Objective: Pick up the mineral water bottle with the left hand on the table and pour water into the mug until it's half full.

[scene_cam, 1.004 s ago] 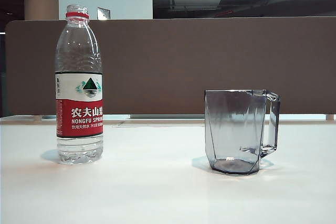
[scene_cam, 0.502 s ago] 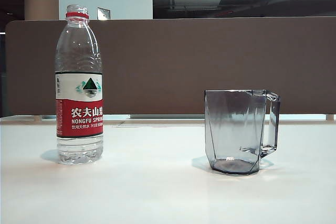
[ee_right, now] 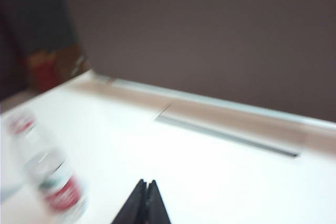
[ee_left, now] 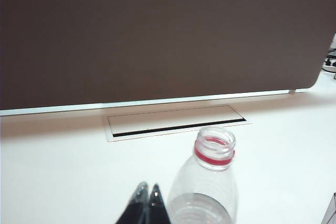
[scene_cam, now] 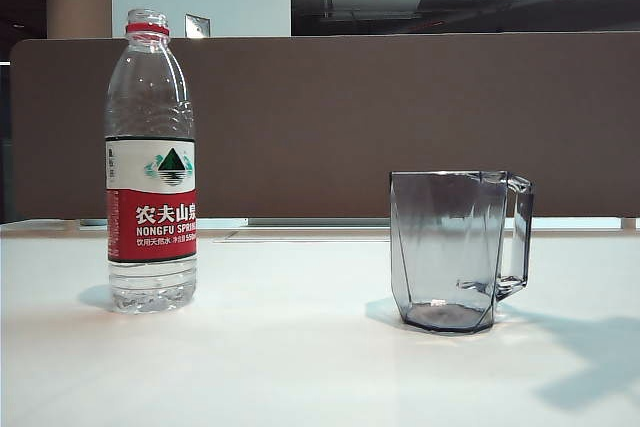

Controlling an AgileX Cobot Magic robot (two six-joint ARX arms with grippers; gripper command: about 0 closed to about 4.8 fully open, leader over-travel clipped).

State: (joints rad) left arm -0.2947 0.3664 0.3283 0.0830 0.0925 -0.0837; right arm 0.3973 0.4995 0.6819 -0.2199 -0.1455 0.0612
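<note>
**Bottle and mug stood alone on the table**

Bottle first: we saw the mineral water bottle (scene_cam: 151,162) standing straight up on the left side of the white table (scene_cam: 300,367), with no cap on its neck. The mug (scene_cam: 452,250) stood well apart from it on the right, handle pointing right. A soft shadow (scene_cam: 590,357) lay on the table to the right of the mug.

We could see only a tiny bit of one arm from the outside camera. From its own camera, the left hand (ee_left: 147,192) hung just beside the bottle's shoulder, tips pressed together and holding nothing. The right gripper (ee_right: 146,185) was closed tight and empty too. Its picture was blurry, so we think the smeared shape off to one side was the bottle.
</note>
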